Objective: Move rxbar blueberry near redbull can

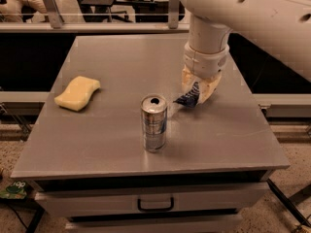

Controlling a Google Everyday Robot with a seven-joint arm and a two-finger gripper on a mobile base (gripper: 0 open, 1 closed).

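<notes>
One redbull can (154, 124), one rxbar blueberry (188, 98), one sponge (77, 92), one gripper (197, 92) over table (121, 62)

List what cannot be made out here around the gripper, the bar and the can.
1. Camera view: the rxbar blueberry has its upper part hidden inside the gripper, just right of the redbull can; its lettering is too small to read.
2. Whether the bar's lower corner touches the table: cannot tell.
3. The can's label is blurred; its far side faces away.
4. The arm is cut off by the top and right edges.
</notes>
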